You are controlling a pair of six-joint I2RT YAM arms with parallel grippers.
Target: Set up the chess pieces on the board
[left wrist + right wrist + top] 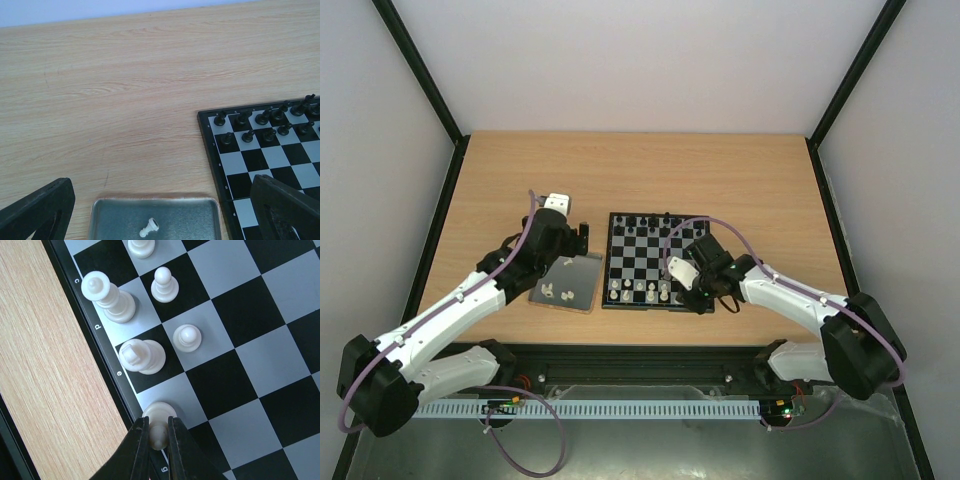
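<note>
At the board's (106, 347) near rim, right gripper (157, 437) closed tight on a white chess piece (159, 414) standing beside the king (142, 357); opening carelessly could tip it or nudge that neighbour. Left gripper (160, 210) gapes empty, left of the board.

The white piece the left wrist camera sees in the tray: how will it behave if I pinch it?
Lying on its side and round-bodied, the piece will probably roll if nudged. It looks small and smooth, so likely light and slippery in a pinch. The tray looks glossy, so it may slide.
</note>
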